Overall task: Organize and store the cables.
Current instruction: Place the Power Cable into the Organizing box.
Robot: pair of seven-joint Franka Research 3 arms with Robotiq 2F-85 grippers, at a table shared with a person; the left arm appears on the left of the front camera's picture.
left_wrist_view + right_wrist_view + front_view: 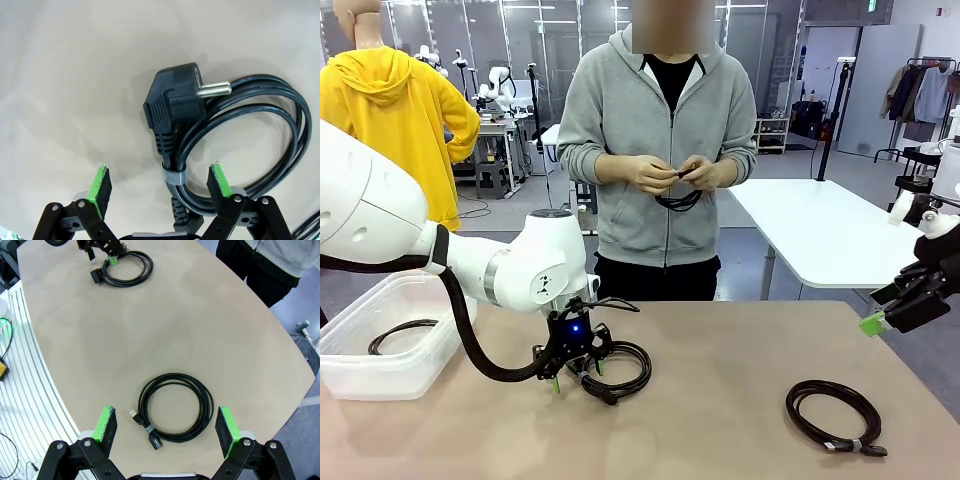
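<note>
L jaws astride tied cable, lower end hidden

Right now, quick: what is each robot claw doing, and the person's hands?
Left gripper: open, pads either side of the plug cable, not gripping.
Right gripper: open, holding nothing.
Person's hands: holding a black cable.

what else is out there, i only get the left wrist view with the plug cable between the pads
observer: a second coiled cable lies on the table toward the right side, bound by a small tie
operator: where do they go
observer: a clear bin sits at the table's left edge with one cable already inside
operator: is the right hand busy
observer: no, the right hand hangs open, pointed at that second cable, holding nothing
</note>
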